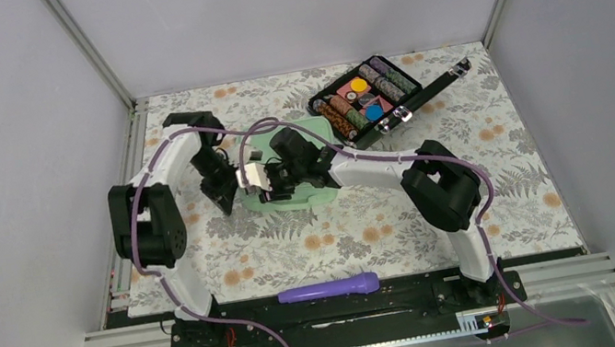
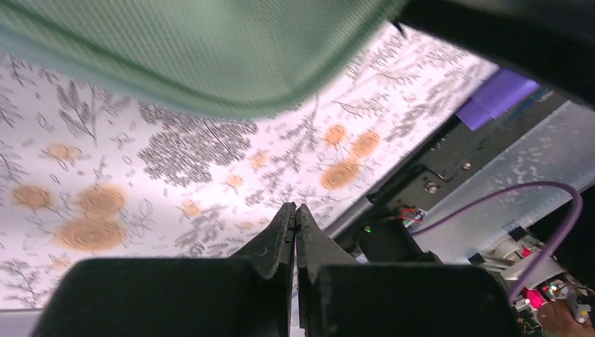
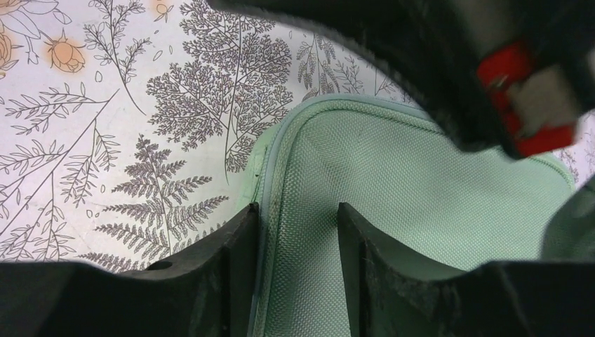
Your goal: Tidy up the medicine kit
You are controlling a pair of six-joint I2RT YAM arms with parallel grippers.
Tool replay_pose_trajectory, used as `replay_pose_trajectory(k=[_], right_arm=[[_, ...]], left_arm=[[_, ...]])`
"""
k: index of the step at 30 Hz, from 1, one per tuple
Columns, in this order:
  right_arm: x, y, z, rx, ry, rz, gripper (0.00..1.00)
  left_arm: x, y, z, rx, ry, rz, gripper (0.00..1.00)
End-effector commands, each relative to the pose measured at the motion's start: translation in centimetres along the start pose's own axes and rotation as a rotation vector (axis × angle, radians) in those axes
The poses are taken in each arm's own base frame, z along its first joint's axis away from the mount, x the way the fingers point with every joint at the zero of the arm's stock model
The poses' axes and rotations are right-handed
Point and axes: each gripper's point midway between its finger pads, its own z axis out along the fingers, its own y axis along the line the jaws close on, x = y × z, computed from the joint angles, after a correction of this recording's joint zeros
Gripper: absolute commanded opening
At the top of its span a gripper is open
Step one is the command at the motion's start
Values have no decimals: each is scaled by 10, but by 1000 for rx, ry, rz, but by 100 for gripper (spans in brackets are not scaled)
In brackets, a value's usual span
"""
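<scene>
At the near edge of the counter [image 1: 360, 235], at 6 o'clock, a purple tool [image 1: 329, 288] is seen lying crosswise, well apart from the work. Further in, near the counter's middle, the medicine kit [image 1: 282, 201] is found. Its long axis is judged to run roughly from 9 to 3 o'clock (much of it is covered by the arms). The left gripper [image 2: 295, 223] is held just beside the kit at 9 o'clock, its jaws pressed together with nothing between them. The right gripper [image 3: 295, 228] is set in from the 3 o'clock side and is the nearer one. Its jaws are parted a little and placed astride the kit's piped edge, one finger over the counter and the other over the woven green face, with no squeeze shown. The coming move is judged to turn on that edge lying between the right jaws. Farthest off, at 1 o'clock, a black case [image 1: 366, 97] lies open.
</scene>
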Motion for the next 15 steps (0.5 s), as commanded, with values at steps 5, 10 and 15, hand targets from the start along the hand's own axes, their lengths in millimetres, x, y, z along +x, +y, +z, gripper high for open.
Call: replay_pose_trajectory(k=[5, 10, 15], right_arm=[[25, 5, -8, -51, 69, 3, 50], [44, 35, -24, -189, 133, -75, 40], [49, 58, -47, -318, 158, -155, 34]], left_arm=[[-23, -3, -52, -61, -266, -55, 19], [-81, 28, -91, -181, -685, 76, 53], [-106, 30, -71, -142, -762, 465, 60]])
